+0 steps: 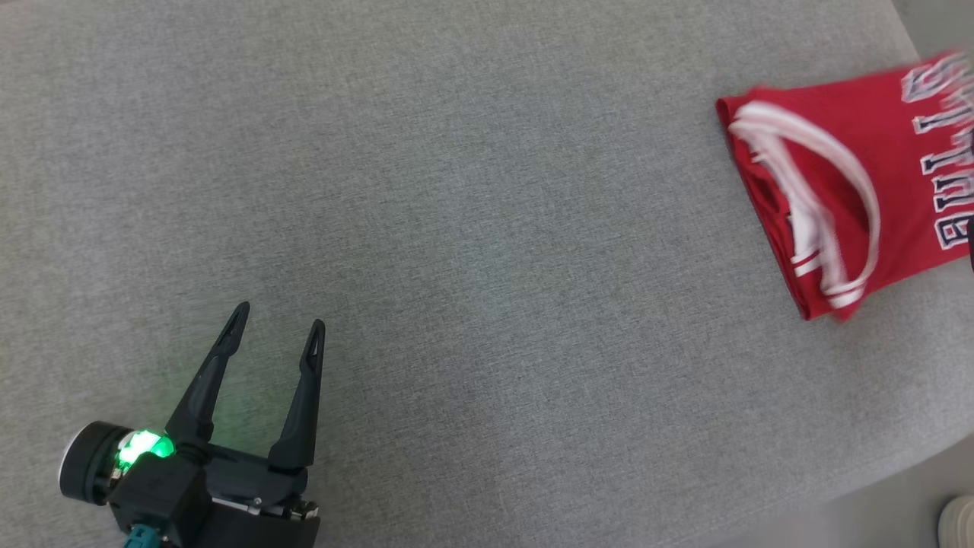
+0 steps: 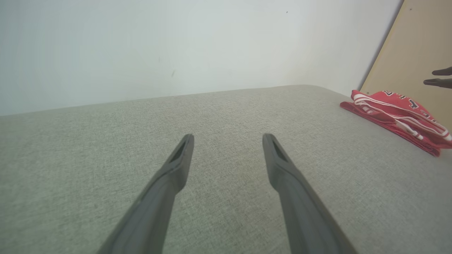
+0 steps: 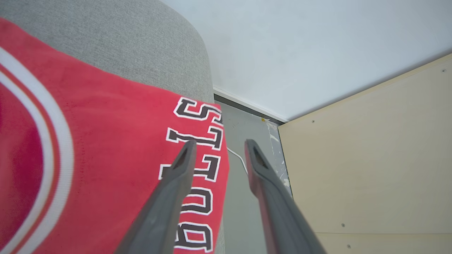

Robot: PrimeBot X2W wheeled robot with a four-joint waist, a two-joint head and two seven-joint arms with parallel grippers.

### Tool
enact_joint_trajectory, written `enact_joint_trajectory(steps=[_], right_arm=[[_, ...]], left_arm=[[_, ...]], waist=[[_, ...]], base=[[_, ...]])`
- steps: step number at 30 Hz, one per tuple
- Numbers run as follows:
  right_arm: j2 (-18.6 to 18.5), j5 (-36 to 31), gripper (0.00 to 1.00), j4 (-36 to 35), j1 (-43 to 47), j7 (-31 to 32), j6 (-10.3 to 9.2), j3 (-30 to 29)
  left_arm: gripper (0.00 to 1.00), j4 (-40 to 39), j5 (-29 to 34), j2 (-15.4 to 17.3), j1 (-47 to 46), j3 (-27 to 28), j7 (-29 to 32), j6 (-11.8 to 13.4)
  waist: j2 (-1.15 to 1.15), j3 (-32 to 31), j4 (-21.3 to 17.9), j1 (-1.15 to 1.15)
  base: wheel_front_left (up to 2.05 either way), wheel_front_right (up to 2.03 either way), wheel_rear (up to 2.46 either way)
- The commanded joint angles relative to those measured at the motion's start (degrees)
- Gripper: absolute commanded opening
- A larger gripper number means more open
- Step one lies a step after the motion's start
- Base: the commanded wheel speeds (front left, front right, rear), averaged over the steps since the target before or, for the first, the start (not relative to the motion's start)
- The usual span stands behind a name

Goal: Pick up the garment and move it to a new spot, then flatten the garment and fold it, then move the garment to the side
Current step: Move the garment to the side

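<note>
A folded red jersey with "BULLS" lettering lies at the far right edge of the grey fabric surface. The right gripper hovers over that edge, fingers parted and holding nothing, one above the lettering and the other above the floor beside a pale wooden panel. Well apart, the left gripper is spread wide and empty.

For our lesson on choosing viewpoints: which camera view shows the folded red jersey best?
The head view: the jersey is seen from above, folded outline and white trim plain, though cropped at right. The left wrist view shows the jersey small and side-on; the right wrist view, a close-up part with lettering.
</note>
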Motion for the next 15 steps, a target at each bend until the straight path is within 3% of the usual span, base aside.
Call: enact_joint_trajectory(steps=[1, 10, 15], right_arm=[[0.81, -0.96, 1.0, 0.43, -0.23, -0.4, -0.18, -0.79], [2.63, 0.6, 1.0, 0.93, 3.16, -5.14, -0.18, -2.81], [5.82, 4.45, 1.0, -0.73, 8.15, -10.6, -0.17, -7.86]], left_arm=[[1.0, 0.27, -0.12, 0.09, -0.21, 0.05, -0.17, 0.05], [1.0, 2.34, -0.6, -2.16, 1.0, 1.09, -0.17, 0.22], [1.0, 4.2, -0.43, -4.29, 3.14, 2.82, -0.18, 0.54]], waist=[[-0.01, -0.43, 0.49, 0.0], [-0.01, -4.94, 2.94, 0.0], [-0.01, -10.37, 5.67, 0.0]], base=[[0.0, 0.0, 0.0], [0.0, 0.0, 0.0], [0.0, 0.0, 0.0]])
